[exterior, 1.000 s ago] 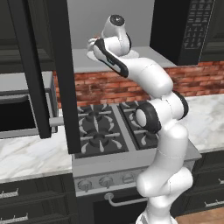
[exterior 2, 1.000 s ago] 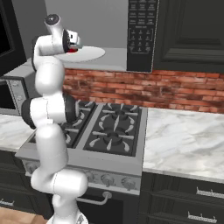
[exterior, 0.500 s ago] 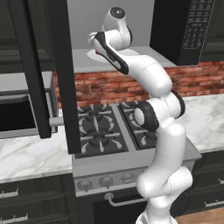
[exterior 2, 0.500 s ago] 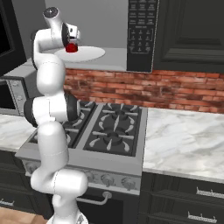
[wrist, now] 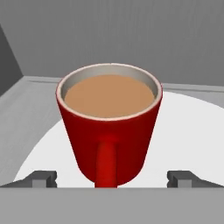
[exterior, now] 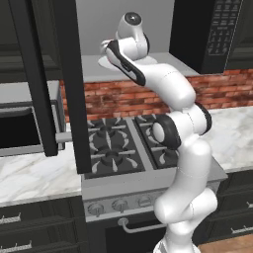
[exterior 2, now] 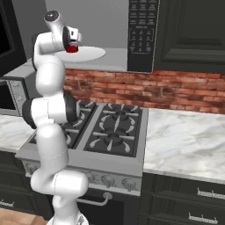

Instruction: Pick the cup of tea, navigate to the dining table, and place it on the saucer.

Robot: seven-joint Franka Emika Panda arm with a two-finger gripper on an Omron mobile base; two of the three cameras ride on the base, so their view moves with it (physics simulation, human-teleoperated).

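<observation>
The cup of tea (wrist: pixel 109 131) is red with a pale rim and light brown tea inside. It stands upright on a wide white plate (wrist: pixel 188 131), its handle facing the hand. My gripper (wrist: pixel 112 179) is open, and its two fingertips (wrist: pixel 41 178) stand wide apart on either side of the cup's base without touching it. In the right base view the gripper (exterior 2: pixel 72 42) is raised into the open microwave, right at the cup (exterior 2: pixel 72 48). In the left base view the hand (exterior: pixel 106 48) covers the cup. The dining table and the saucer are out of view.
The microwave's black keypad is just right of its opening. Below are a gas stove (exterior 2: pixel 114 127), a brick backsplash (exterior 2: pixel 176 88) and a marble counter (exterior 2: pixel 184 140). The microwave's dark open door (exterior: pixel 69 84) stands left of the arm.
The hand has risen at the cup and come partly back down, and the fingers now flank it. The cup and plate have not moved, and the jaws stayed open.
</observation>
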